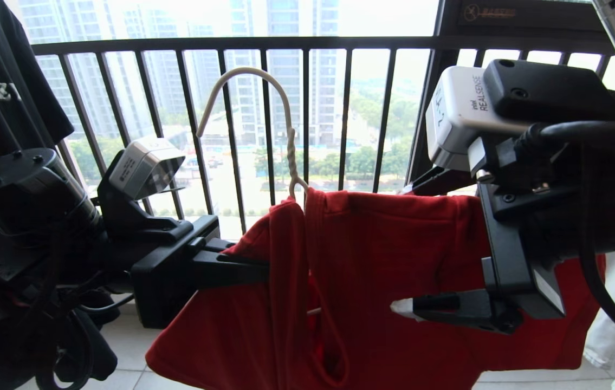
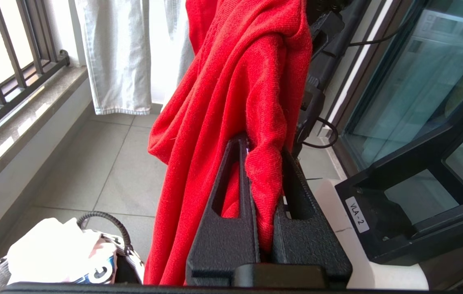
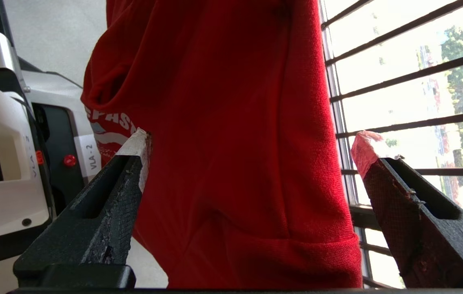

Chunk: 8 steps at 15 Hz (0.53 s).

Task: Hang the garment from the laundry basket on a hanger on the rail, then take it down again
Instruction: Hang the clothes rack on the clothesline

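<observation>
We see the soft red knit garment [image 1: 394,244] draped on the twisted white wire hanger [image 1: 285,135]; our left tool [image 2: 262,163] pinches its fold, our right tool [image 3: 251,151] gapes around its sleeve

- The red shirt [image 3: 231,143] fills the wide gap between the right end effector's [image 3: 251,143] two fingers; one tip touches the cloth, the other stands clear of it.
- Past that clear finger stand the dark window bars [image 3: 398,73], close by.
- The left end effector [image 2: 264,163] has no room inside: it is pinched tight on a fold of shirt.
- Below it the floor [image 2: 105,171] is open, with the laundry basket [image 2: 121,241] near.
- Above the hanger [image 1: 264,108] hook there is open air.
</observation>
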### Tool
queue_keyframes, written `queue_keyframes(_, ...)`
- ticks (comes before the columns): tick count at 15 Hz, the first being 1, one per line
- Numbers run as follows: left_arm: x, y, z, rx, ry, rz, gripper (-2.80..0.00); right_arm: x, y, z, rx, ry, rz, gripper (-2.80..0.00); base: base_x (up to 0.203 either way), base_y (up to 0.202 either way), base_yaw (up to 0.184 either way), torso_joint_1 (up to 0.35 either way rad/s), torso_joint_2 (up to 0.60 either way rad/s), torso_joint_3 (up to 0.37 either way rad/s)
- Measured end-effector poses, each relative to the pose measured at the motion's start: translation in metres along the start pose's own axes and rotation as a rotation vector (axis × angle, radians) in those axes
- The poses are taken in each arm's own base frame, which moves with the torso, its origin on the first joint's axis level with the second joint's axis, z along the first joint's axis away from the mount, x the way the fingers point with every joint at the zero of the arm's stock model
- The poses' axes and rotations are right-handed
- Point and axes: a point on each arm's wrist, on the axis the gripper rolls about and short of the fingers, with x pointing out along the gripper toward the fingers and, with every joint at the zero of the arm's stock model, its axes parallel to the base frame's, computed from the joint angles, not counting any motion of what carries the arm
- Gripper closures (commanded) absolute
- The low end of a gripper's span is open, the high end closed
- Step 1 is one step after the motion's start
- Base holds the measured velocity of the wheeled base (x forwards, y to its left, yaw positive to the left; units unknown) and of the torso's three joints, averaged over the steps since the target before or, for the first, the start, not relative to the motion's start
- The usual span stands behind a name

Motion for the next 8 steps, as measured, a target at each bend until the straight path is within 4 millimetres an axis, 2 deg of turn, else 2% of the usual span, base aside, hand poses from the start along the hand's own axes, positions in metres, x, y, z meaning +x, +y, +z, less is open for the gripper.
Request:
queue_keyframes(3, -0.0006, -0.0002, 0.0038, 0.033, -0.009, 0.0, 0.0, 0.0032, 0.0016, 0.0024, -0.004, -0.002, 0.01, -2.8, 0.0, 0.0, 0.0, 0.0, 0.0, 0.0)
queue_keyframes(4, -0.0006, 0.0, 0.004, 0.034, -0.01, 0.0, 0.0, 0.0048, 0.0019, 0.0028, -0.006, 0.0, 0.013, 0.0, 0.0, 0.0, 0.0, 0.0, 0.0, 0.0)
queue_keyframes(8, -0.0004, 0.0011, 0.0054, 0.038, -0.013, 0.003, 0.0, 0.0092, 0.0035, 0.0042, 0.002, 0.002, 0.026, 0.0, 0.0, 0.0, 0.0, 0.0, 0.0, 0.0)
